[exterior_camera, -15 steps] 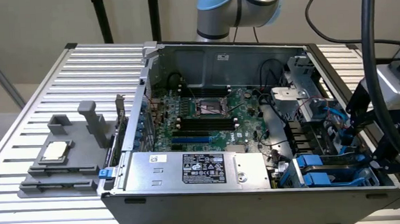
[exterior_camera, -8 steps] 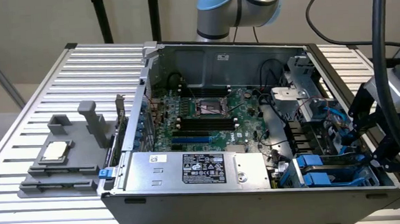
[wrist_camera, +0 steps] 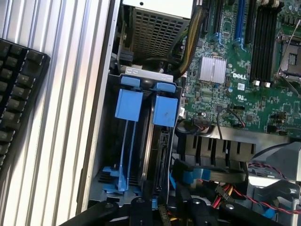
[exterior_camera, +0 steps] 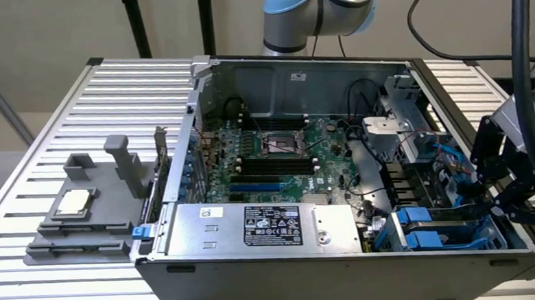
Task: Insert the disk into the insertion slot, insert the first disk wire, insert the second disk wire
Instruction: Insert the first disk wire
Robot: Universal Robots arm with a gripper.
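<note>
Here the disk stands edgewise, lengthwise in the insertion slot.

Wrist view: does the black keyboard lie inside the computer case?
No, the keyboard lies on the slatted table, outside the wall of the computer case.

The keyboard runs off the edge; the disk seems mostly hidden in the insertion slot.

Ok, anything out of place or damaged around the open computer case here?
Nothing looks spilled or damaged. The one untidy spot: a blue cable and red-and-yellow wires lie loose beside the insertion slot, and I can't see their ends plugged into anything.
</note>
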